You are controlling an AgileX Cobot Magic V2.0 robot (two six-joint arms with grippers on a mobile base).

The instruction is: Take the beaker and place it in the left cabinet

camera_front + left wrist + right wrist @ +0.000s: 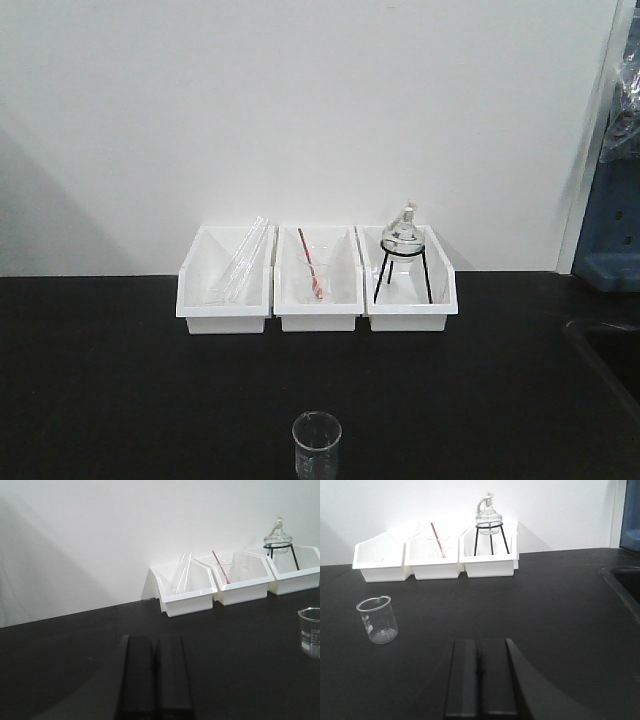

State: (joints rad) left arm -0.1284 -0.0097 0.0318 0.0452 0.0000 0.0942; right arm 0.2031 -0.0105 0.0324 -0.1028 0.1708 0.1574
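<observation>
The beaker (317,440) is standing upright on the black table (100,380), at the bottom centre of the front view, well apart from the three white bins (318,300) sitting in a row against the wall. From where I'm watching, the left claw (155,640) is showing at the bottom of its wrist view with its fingers pressed together, the beaker at the right edge. The right claw (480,642) is likewise pressed together and holding nothing, the beaker sitting at centre left.
</observation>
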